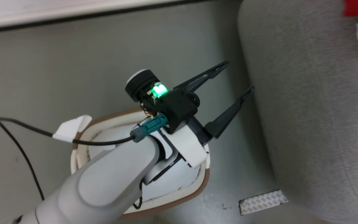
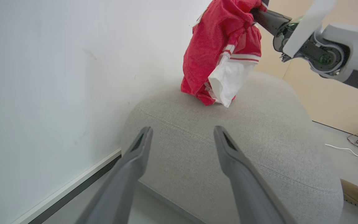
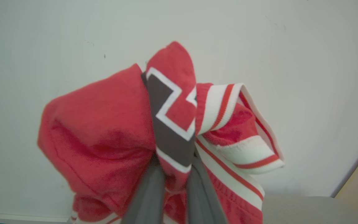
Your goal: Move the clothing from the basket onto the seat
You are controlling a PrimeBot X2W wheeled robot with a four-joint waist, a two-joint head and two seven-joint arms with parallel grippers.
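L gripper (image 1: 239, 76) spread, empty, near basket (image 1: 201, 186) | R gripper (image 3: 173, 163) clamped on clothing (image 3: 104, 130) | low end on seat (image 2: 228, 149)

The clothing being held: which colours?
The clothing is red with white stripes and a black, white-edged patch; best in right wrist view.

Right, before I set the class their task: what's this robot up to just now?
The robot's right gripper is shut on a bunch of red and white clothing, holding it up over the grey seat, with the lower end looking to touch the cushion. Its left gripper is open and holds nothing, hanging above the basket on the floor beside the seat.
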